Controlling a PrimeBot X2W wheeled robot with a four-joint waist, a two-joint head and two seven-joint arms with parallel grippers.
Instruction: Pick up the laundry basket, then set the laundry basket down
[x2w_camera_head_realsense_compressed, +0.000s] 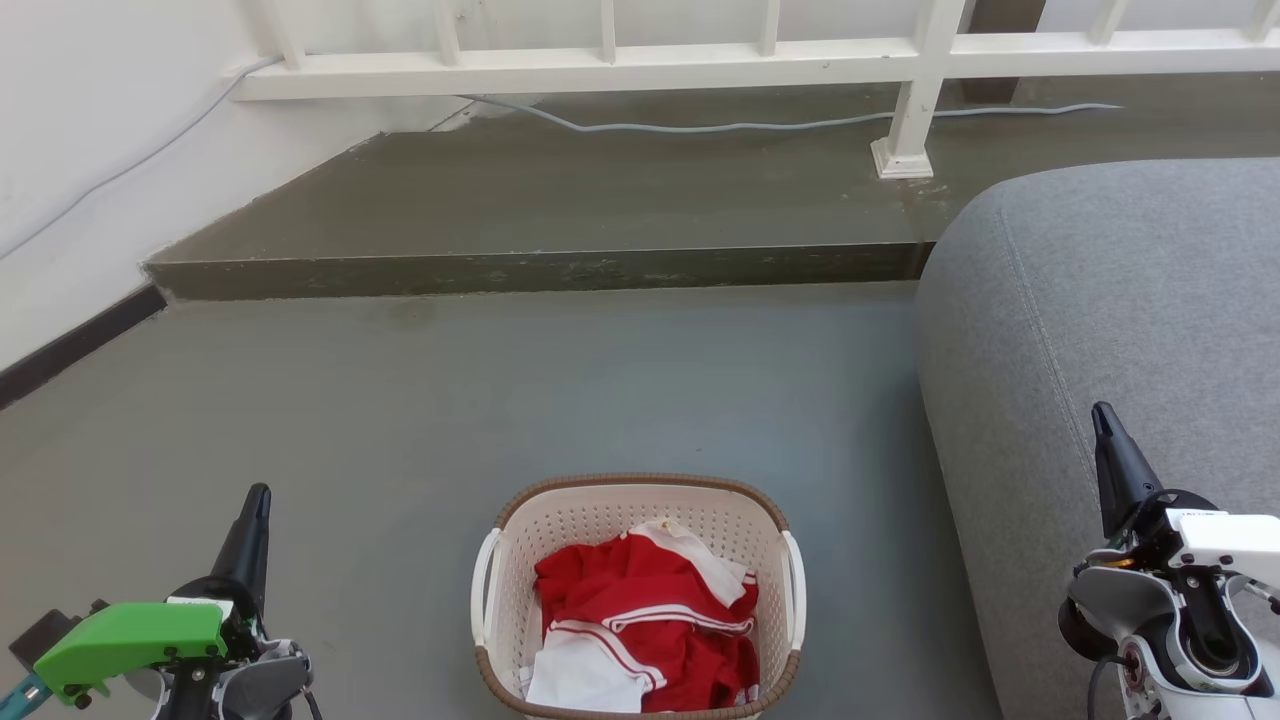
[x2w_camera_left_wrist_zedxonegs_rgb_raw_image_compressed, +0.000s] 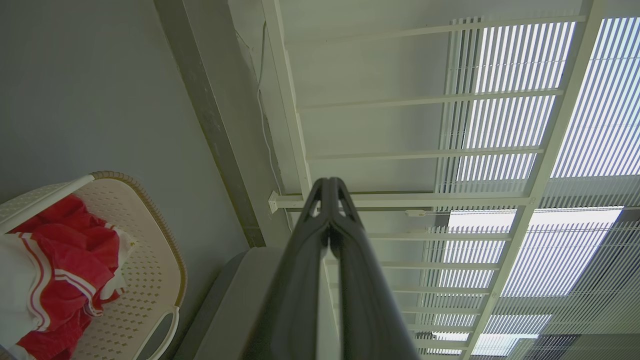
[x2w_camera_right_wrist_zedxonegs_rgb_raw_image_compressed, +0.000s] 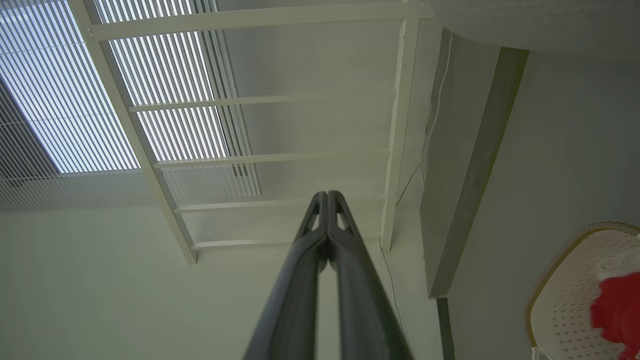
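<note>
The laundry basket (x2w_camera_head_realsense_compressed: 600, 520) stands on the grey floor at the bottom centre of the head view: cream perforated plastic, brown woven rim, white side handles, red and white clothes inside. It also shows at the lower left of the left wrist view as the laundry basket (x2w_camera_left_wrist_zedxonegs_rgb_raw_image_compressed: 145, 280) and at the lower right of the right wrist view as the laundry basket (x2w_camera_right_wrist_zedxonegs_rgb_raw_image_compressed: 565, 300). My left gripper (x2w_camera_head_realsense_compressed: 257, 495) is well to its left, fingers pressed together, holding nothing. My right gripper (x2w_camera_head_realsense_compressed: 1102, 412) is far to its right, over the sofa, also shut and empty. In the wrist views the left gripper (x2w_camera_left_wrist_zedxonegs_rgb_raw_image_compressed: 329, 181) and right gripper (x2w_camera_right_wrist_zedxonegs_rgb_raw_image_compressed: 327, 194) point at the railing.
A grey sofa (x2w_camera_head_realsense_compressed: 1110, 300) fills the right side, close to the basket. A raised concrete step (x2w_camera_head_realsense_compressed: 540, 268) crosses the floor ahead, with a white railing (x2w_camera_head_realsense_compressed: 620, 65) and a cable (x2w_camera_head_realsense_compressed: 700, 126) on it. A white wall (x2w_camera_head_realsense_compressed: 70, 150) closes the left.
</note>
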